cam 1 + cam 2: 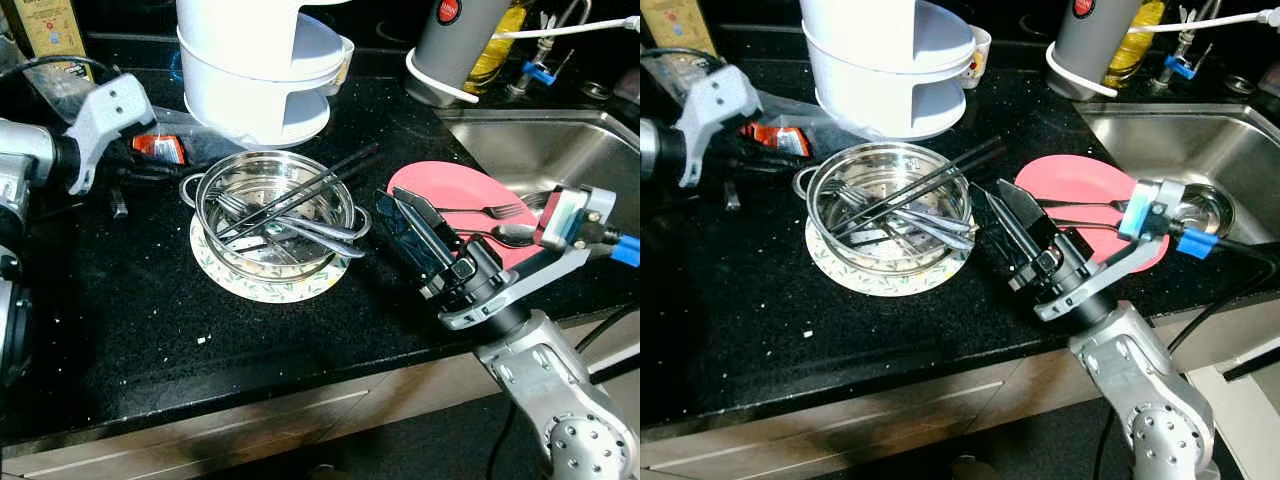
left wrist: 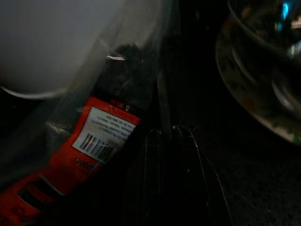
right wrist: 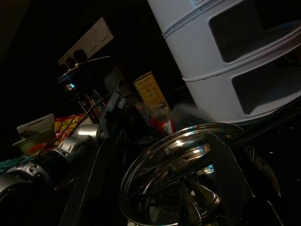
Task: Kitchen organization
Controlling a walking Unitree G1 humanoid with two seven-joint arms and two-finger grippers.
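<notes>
A steel bowl stands on a patterned plate in the middle of the black counter. It holds black chopsticks and several forks and spoons. To its right lies a pink plate with a fork and a spoon on it. My right gripper hovers low between the bowl and the pink plate, fingers open and empty, pointing towards the bowl's rim. My left gripper sits at the far left by a red packet in clear plastic.
A white stacked container stands just behind the bowl. A grey cylinder with a red label is at the back right, beside the steel sink. The counter's front edge runs close below the plates.
</notes>
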